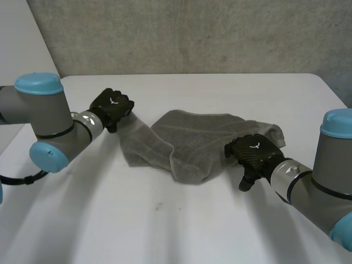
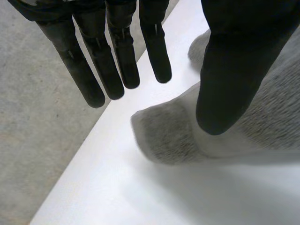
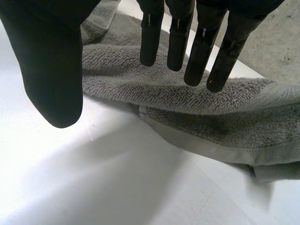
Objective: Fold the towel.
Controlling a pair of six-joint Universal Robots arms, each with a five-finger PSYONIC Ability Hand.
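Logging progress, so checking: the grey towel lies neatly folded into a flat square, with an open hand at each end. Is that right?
No. The towel is not neatly folded: the head view shows it rumpled and uneven on the table. The rest holds: the left hand and the right hand, both open, are at its ends.

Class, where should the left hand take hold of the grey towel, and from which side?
Probably the towel's rounded corner nearest the left hand. It sticks out free at the heap's edge by the thumb, so come from that outer side and pinch it.
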